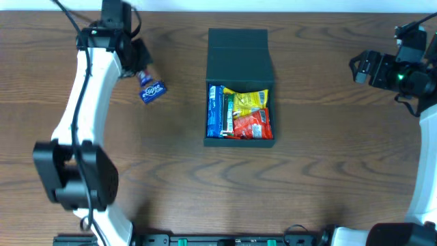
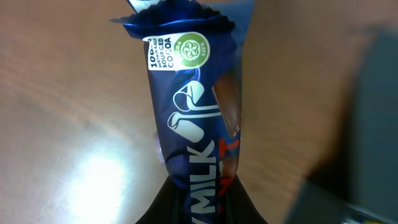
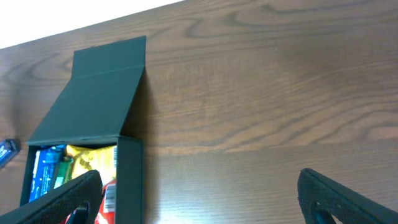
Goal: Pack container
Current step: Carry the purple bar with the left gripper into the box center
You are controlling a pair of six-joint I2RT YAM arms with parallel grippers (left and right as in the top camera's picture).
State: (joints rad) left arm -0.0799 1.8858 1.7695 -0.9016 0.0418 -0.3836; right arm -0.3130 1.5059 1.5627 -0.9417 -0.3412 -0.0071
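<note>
The container point(image 1: 240, 72) is a dark teal-grey square box in the table's middle, its flap lid lying open toward the far side. It holds blue, yellow and red snack packets point(image 1: 240, 113). It also shows in the right wrist view point(image 3: 127, 168). My left gripper point(image 1: 140, 72) is at the far left, shut on a dark blue chocolate bar packet point(image 1: 151, 90), which hangs from the jaws in the left wrist view point(image 2: 193, 124) above the wood. My right gripper point(image 3: 199, 199) is open and empty at the far right, well apart from the box.
The brown wooden table point(image 1: 328, 157) carries the box and a small blue Eclipse pack. The white left arm point(image 1: 82, 130) reaches along the left side. The table's far edge meets a white wall point(image 3: 62, 18).
</note>
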